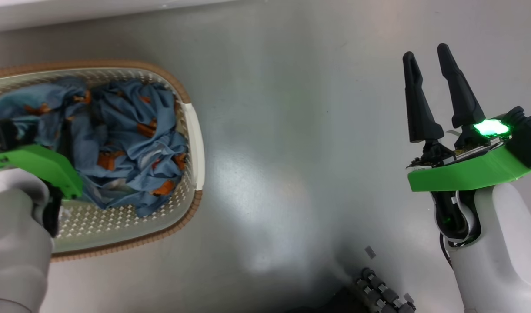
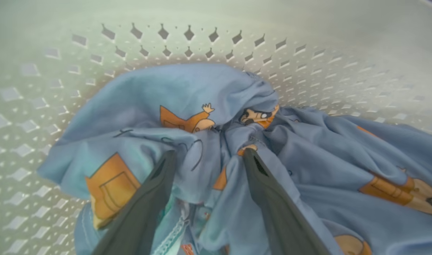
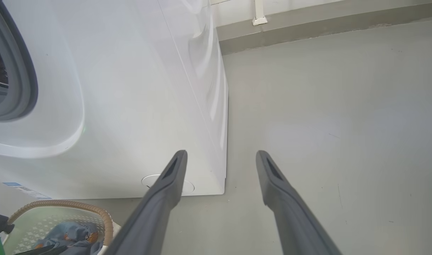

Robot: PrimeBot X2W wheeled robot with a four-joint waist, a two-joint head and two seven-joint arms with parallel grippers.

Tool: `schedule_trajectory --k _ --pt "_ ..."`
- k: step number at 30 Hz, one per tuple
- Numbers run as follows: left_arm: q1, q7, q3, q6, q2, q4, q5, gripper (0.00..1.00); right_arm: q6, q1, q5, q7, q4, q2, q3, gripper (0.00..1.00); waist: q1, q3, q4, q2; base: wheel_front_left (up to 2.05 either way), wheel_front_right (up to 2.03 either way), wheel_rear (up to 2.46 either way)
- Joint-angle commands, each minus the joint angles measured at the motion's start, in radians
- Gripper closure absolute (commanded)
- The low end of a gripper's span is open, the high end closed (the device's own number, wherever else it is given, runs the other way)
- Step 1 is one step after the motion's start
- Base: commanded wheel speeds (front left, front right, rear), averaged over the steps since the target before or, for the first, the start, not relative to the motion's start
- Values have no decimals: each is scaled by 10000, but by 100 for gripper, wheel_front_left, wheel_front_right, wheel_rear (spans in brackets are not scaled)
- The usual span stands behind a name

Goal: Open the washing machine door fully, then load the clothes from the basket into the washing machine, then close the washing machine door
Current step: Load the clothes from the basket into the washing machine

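Note:
The cream basket [image 1: 195,143] with its brown rim stands on the floor at the left, and the basket [image 3: 95,212] also sits at the lower left of the right wrist view. The light blue clothes [image 1: 130,143] with orange figures lie crumpled inside. My left gripper [image 2: 208,156] is down in the basket, open, its fingers straddling a raised fold of the clothes [image 2: 187,92]. My right gripper [image 1: 426,52] hangs open and empty over bare floor at the right. The white washing machine [image 3: 138,106] shows its grey gasket [image 3: 23,71]. The washing machine door is out of view.
Grey glossy floor [image 1: 291,130] spreads between the basket and my right arm. My wheeled base [image 1: 382,295] shows at the bottom edge. A grey skirting strip [image 3: 307,32] runs along the wall beyond the machine's corner. A blue sticker [image 3: 24,189] sits low on the machine front.

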Motion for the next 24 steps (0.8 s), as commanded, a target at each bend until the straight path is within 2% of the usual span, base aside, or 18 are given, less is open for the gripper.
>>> schedule_trajectory --k 1,9,18,21,22,24 --pt "28 20 120 -27 476 50 -76 0 16 340 -69 -46 -268 70 175 0 0 111 -124 0 0 0 0" --pt "-382 651 82 61 682 399 -211 0 16 320 -67 -46 -351 120 216 0 0 446 -317 0 0 0 0" --pt "-462 1769 45 432 722 556 -356 0 16 308 -89 -46 -347 144 218 0 0 625 -382 0 0 0 0" --pt "-451 2012 56 418 694 573 -446 0 16 306 -101 -46 -348 132 214 0 0 637 -362 0 0 0 0" --pt "-457 2029 66 406 690 575 -477 22 16 302 -105 -46 -349 128 214 0 0 642 -353 0 0 0 0" --pt "-456 1997 85 376 664 580 -539 97 16 300 -116 -46 -346 120 206 0 0 628 -330 0 0 0 0"
